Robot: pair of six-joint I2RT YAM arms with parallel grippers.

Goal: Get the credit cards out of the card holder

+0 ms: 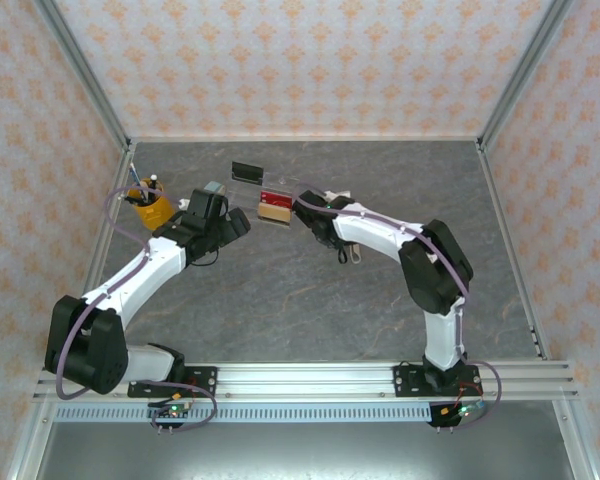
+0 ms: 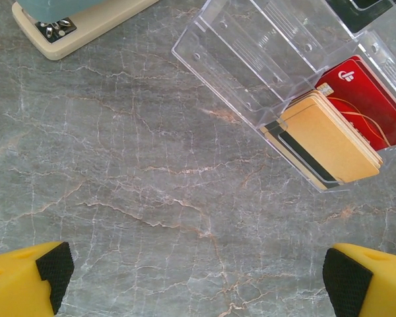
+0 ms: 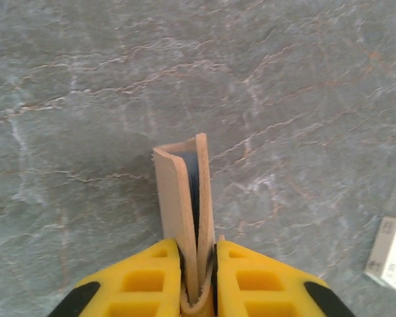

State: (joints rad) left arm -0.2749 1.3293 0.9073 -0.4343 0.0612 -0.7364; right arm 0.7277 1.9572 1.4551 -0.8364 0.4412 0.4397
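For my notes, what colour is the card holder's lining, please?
Blue-grey, within the tan leather card holder; best in the right wrist view.

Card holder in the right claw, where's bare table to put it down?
For the card holder, the widest bare table lies between the two arms, nearer than the clear tray. More lies right of the right arm. Crowded at the back left: tray, yellow cup, left claw.

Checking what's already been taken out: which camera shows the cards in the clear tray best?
Left wrist. The tan cards and the red card lie close up at one end of the tray, and the black stripe and white logo are clear. The top view shows them as just a small tan and red patch, too small for detail.
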